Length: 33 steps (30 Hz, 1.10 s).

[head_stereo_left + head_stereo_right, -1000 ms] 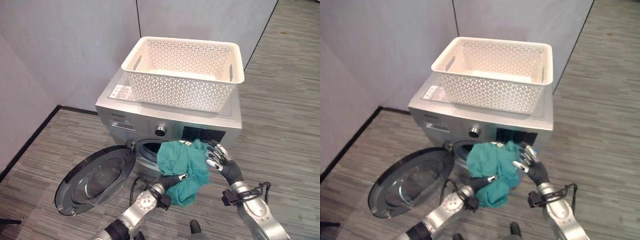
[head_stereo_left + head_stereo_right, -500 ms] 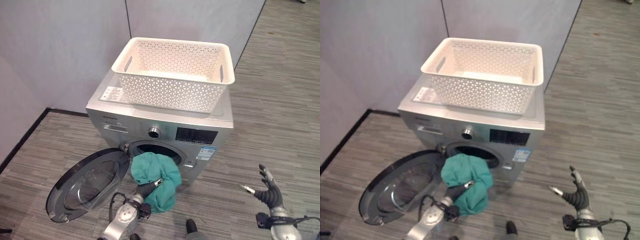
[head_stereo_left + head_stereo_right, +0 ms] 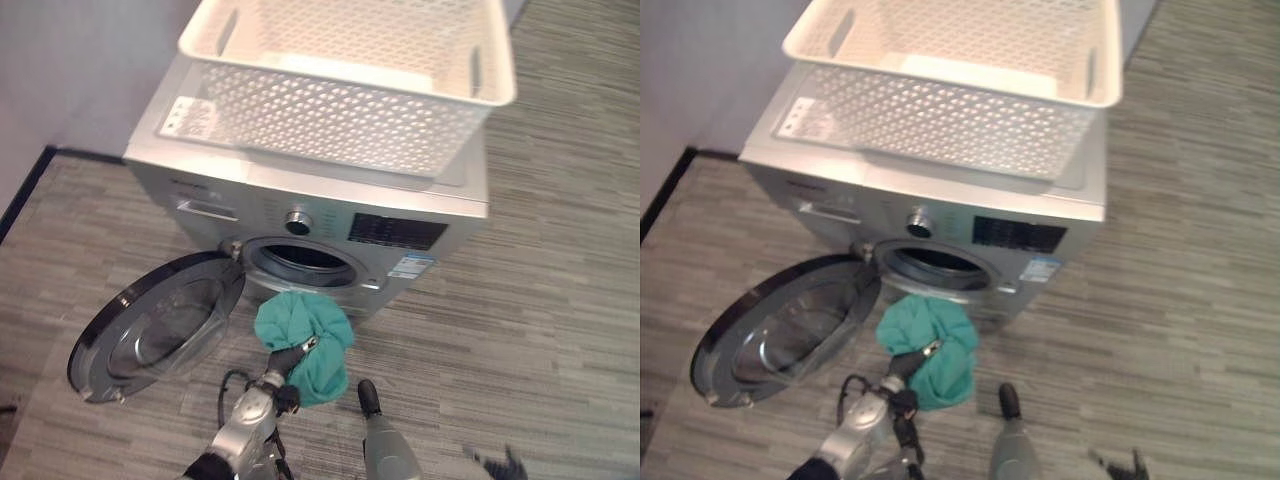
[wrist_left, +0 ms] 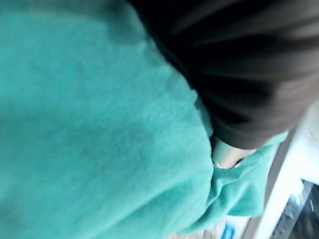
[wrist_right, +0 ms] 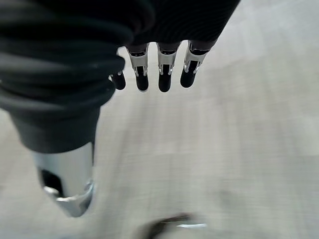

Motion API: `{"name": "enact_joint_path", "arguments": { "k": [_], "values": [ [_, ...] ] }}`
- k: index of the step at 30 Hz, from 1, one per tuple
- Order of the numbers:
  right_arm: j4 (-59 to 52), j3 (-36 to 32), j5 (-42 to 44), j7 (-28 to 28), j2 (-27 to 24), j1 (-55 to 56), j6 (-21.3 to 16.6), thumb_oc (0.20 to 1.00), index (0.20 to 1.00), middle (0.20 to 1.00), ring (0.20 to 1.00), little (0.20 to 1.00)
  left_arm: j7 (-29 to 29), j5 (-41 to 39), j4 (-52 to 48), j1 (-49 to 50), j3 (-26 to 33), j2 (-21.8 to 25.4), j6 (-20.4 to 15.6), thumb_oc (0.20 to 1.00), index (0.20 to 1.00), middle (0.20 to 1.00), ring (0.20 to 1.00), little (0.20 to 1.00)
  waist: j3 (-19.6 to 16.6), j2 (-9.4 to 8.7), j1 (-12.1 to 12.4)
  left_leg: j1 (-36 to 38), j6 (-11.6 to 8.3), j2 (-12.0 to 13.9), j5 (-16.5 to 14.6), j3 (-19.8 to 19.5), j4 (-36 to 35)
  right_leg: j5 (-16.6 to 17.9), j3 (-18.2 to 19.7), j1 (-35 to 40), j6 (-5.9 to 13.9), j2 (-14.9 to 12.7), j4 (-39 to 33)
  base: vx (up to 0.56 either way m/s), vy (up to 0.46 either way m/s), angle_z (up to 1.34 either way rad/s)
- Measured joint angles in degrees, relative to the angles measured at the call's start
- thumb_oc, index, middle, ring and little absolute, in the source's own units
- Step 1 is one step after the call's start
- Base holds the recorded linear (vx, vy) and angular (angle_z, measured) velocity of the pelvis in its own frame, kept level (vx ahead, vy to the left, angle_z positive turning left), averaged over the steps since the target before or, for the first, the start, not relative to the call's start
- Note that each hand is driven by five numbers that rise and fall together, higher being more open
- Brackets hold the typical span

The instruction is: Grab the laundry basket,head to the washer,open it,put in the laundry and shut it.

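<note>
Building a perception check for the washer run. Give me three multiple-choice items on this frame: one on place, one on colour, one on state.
1. Where is the laundry basket?
A. on the floor
B. on top of the washer
C. inside the drum

2. What colour is the cloth held by the left hand?
A. teal green
B. red
C. white

3. How is the washer door?
A. shut
B. swung open
C. taken off

Key:
1 B, the white laundry basket sits on the lid of the washer.
2 A, the cloth bunched at the left hand is teal green.
3 B, the washer door hangs open beside the drum opening.
</note>
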Motion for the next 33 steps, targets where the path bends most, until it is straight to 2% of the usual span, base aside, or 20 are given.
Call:
{"name": "enact_joint_path", "arguments": {
  "k": [2, 6, 9, 11, 13, 14, 17, 18, 19, 20, 21, 22, 23, 24, 25, 26, 27, 29, 30, 33],
  "values": [
    [-1.27, -0.07, 1.19, 0.82, 0.04, 0.1, -0.18, 1.0, 1.0, 1.0, 1.0, 1.0, 0.05, -0.47, 0.56, -0.86, 0.05, 0.52, 0.13, 0.2, 0.2, 0.2, 0.2, 0.2, 0.52, -0.86, -0.48, 0.12, -0.1, 0.15, 0.12, 0.11, 0.0, 0.05, 0.05, 0.06, -0.07, 0.21, -0.09, 0.02, -0.003, -0.02],
    [0.39, 1.52, 1.89, 1.73, 0.22, -1.03, 0.03, 1.0, 1.0, 1.0, 1.0, 1.0, 0.22, -0.64, 3.58, -5.22, 0.17, -0.36, 0.04, 0.2, 0.2, 0.2, 0.2, 0.2, 2.56, -1.2, 0.01, 0.47, -0.03, 0.06, 0.0, -0.41, 0.01, -0.74, -0.39, 0.32, 0.07, 0.12, 0.98, -0.03, -0.037, 0.06],
    [0.05, 3.51, 1.87, 2.86, 0.52, -1.86, 0.1, 1.0, 1.0, 1.0, 1.0, 1.0, 1.36, -0.83, 4.68, -9.11, 0.52, -1.04, -0.03, 0.2, 0.2, 0.2, 0.2, 0.2, 3.24, -1.28, -0.09, -1.15, -0.13, 0.14, 0.27, -1.28, 0.01, -1.43, -0.96, -1.58, -0.02, 0.14, 2.38, -0.12, -0.088, 0.1],
    [-2.95, 6.93, 2.53, 2.99, 0.22, -2.91, 0.23, 1.0, 1.0, 1.0, 1.0, 1.0, 2.77, -0.95, 6.46, -13.42, 1.18, -1.86, -0.51, 0.2, 0.2, 0.2, 0.2, 0.2, 3.6, -1.38, -0.19, -5.3, 0.05, 0.6, -0.02, -1.53, 2.59, -2.5, -1.34, -6.21, -0.06, 0.28, 5.44, -0.12, -0.015, 0.07],
    [-6.23, 8.79, 3.37, 3.13, 0.74, -7.02, -0.67, 1.0, 1.0, 1.0, 1.0, 1.0, 4.66, -0.97, 8.25, -19.46, 3.5, -1.7, -1.29, 0.2, 0.2, 0.2, 0.2, 0.2, 5.78, -2.61, -0.35, -9.47, -0.2, 1.09, 0.49, -1.57, 4.38, -2.12, -0.67, -10.34, -0.7, 0.86, 7.65, -0.06, 0.12, -0.03],
    [-7.9, 8.93, 3.93, 2.98, 0.84, -8.18, -0.77, 1.0, 1.0, 1.0, 1.0, 1.0, 5.2, -0.99, 8.95, -21.12, 4.61, -1.76, -1.48, 0.2, 0.2, 0.2, 0.2, 0.2, 6.64, -3.45, -0.65, -10.78, 0.39, 1.16, -0.1, -1.78, 6.17, -2.11, -0.19, -11.56, -0.76, 0.81, 8.55, 0.0, 0.104, -0.1],
    [-10.93, 8.61, 4.35, 3.12, 0.54, -11.2, -2.63, 1.0, 1.0, 1.0, 1.0, 1.0, 6.8, -1.39, 10.58, -23.99, 4.98, -1.96, -1.82, 0.2, 0.2, 0.2, 0.2, 0.2, 8.56, -3.98, -0.82, -10.99, 0.6, 0.93, -0.73, -1.73, 7.28, -2.09, 0.1, -11.6, -0.83, 0.51, 9.33, -0.02, 0.183, 0.06],
    [-11.91, 8.41, 4.43, 2.9, 0.05, -11.21, -3.01, 1.0, 1.0, 1.0, 1.0, 1.0, 7.04, -1.5, 12.08, -25.08, 4.27, -3.42, -2.1, 0.2, 0.2, 0.2, 0.2, 0.2, 10.1, -3.68, -1.14, -12.62, 2.96, -0.95, -4.68, -1.56, 13.61, -3.4, 0.01, -11.75, -0.23, -1.4, 14.29, 0.03, 0.276, 0.49],
    [-13.0, 7.53, 5.05, 2.65, -1.55, -10.91, -2.81, 1.0, 1.0, 1.0, 1.0, 1.0, 7.19, -2.14, 12.74, -25.43, 4.22, -5.85, -2.09, 0.2, 0.2, 0.2, 0.2, 0.2, 11.7, -2.48, -2.13, -13.3, 7.24, -4.45, -8.93, -1.26, 21.15, -4.52, 1.9, -13.82, 0.66, -3.0, 23.41, 0.06, 0.155, 0.46],
    [-13.44, 7.54, 5.45, 2.54, -2.06, -10.7, -2.7, 1.0, 1.0, 1.0, 1.0, 1.0, 7.19, -2.2, 12.62, -24.58, 4.16, -6.55, -2.11, 0.2, 0.2, 0.2, 0.2, 0.2, 11.57, -1.68, -2.2, -12.53, 8.6, -5.14, -11.19, -1.55, 21.45, -4.91, 3.75, -15.67, 0.51, -2.7, 28.85, 0.12, 0.106, 0.26],
    [-14.18, 7.69, 5.67, 2.36, -1.78, -9.94, -2.6, 1.0, 1.0, 1.0, 1.0, 1.0, 7.17, -2.22, 12.74, -24.06, 2.96, -6.99, -2.12, 0.2, 0.2, 0.2, 0.2, 0.2, 11.62, -2.66, -2.55, -11.02, 8.18, -6.24, -12.18, -1.32, 22.18, -7.57, 7.34, -17.88, -0.23, -2.78, 34.63, 0.07, 0.02, 0.09],
    [-14.77, 7.81, 5.81, 2.35, -1.76, -9.48, -2.51, 1.0, 1.0, 1.0, 1.0, 1.0, 7.13, -2.18, 12.66, -23.98, 2.48, -7.33, -2.19, 0.2, 0.2, 0.2, 0.2, 0.2, 11.42, -2.64, -2.44, -11.16, 7.86, -6.39, -12.65, -1.24, 22.27, -8.76, 8.05, -18.7, -0.6, -2.49, 34.41, 0.11, 0.032, 0.11],
    [-15.43, 8.19, 6.55, 2.23, -1.54, -9.38, -2.44, 1.0, 1.0, 1.0, 1.0, 1.0, 7.19, -2.25, 12.59, -24.22, 2.44, -7.68, -2.7, 0.2, 0.2, 0.2, 0.2, 0.2, 11.44, -2.85, -1.89, -11.98, 8.14, -6.56, -12.31, -1.06, 21.67, -9.49, 8.08, -19.43, -0.97, -0.72, 29.77, 0.13, 0.02, 0.14],
    [-15.78, 8.25, 6.58, 2.22, -1.28, -9.39, -2.52, 1.0, 1.0, 1.0, 1.0, 1.0, 7.16, -2.24, 12.61, -24.44, 2.51, -7.66, -2.8, 0.2, 0.2, 0.2, 0.2, 0.2, 11.7, -3.35, -1.97, -12.34, 8.26, -6.84, -12.07, -1.04, 21.67, -9.59, 7.81, -19.74, -1.16, -0.23, 28.37, 0.13, 0.018, 0.15],
    [-16.15, 8.37, 6.7, 2.05, -0.75, -9.77, -2.4, 1.0, 1.0, 1.0, 1.0, 1.0, 7.26, -2.45, 12.61, -24.5, 2.47, -7.56, -2.87, 0.2, 0.2, 0.2, 0.2, 0.2, 12.09, -4.39, -1.97, -12.29, 8.8, -7.45, -12.23, -1.45, 21.73, -9.43, 8.45, -20.44, -1.89, 0.18, 26.2, 0.11, -0.088, 0.12],
    [-15.86, 8.91, 7.08, 1.86, -0.75, -10.39, -2.31, 1.0, 1.0, 1.0, 1.0, 1.0, 7.51, -2.62, 12.7, -24.61, 2.52, -7.56, -2.98, 0.2, 0.2, 0.2, 0.2, 0.2, 12.52, -4.87, -1.85, -12.43, 9.09, -7.6, -12.14, -1.14, 21.68, -9.2, 8.48, -20.66, -1.71, 0.67, 23.85, 0.06, -0.12, 0.02],
    [-15.88, 8.74, 7.65, 1.89, -0.66, -11.39, -2.42, 1.0, 1.0, 1.0, 1.0, 1.0, 8.08, -2.69, 12.21, -24.72, 2.69, -8.3, -2.98, 0.2, 0.2, 0.2, 0.2, 0.2, 14.29, -4.97, -1.94, -12.26, 8.62, -7.84, -11.5, -1.43, 22.02, -7.8, 9.94, -21.72, -1.91, 1.36, 17.22, 0.07, -0.16, 0.14],
    [-16.72, 8.79, 7.75, 1.85, -0.05, -11.13, -2.2, 1.0, 1.0, 1.0, 1.0, 1.0, 8.25, -2.7, 11.91, -24.83, 2.01, -8.45, -3.02, 0.2, 0.2, 0.2, 0.2, 0.2, 15.78, -5.88, -3.55, -11.75, 8.63, -9.36, -11.87, -2.67, 22.49, -4.58, 9.87, -20.87, -2.59, -0.53, 12.3, 0.02, -0.101, 0.62],
    [-17.86, 8.84, 7.8, 1.89, 0.6, -10.15, -2.22, 1.0, 1.0, 1.0, 1.0, 1.0, 8.47, -2.84, 11.94, -25.05, 1.12, -8.91, -3.13, 0.2, 0.2, 0.2, 0.2, 0.2, 17.0, -6.87, -4.11, -11.59, 8.17, -10.57, -13.06, -4.22, 23.83, -0.35, 10.17, -20.03, -2.63, -1.82, 11.71, 0.01, -0.189, 0.82],
    [-16.16, 9.07, 7.81, 2.04, 0.95, -11.07, -2.29, 1.0, 1.0, 1.0, 1.0, 1.0, 8.54, -2.98, 12.04, -25.83, 0.3, -9.36, -3.29, 0.2, 0.2, 0.2, 0.2, 0.2, 17.34, -6.85, -4.66, -12.77, 6.69, -10.35, -13.78, -6.07, 24.51, 4.64, 9.09, -20.7, -1.18, -1.68, 12.64, 0.02, -0.142, 0.44]
  ]
}}
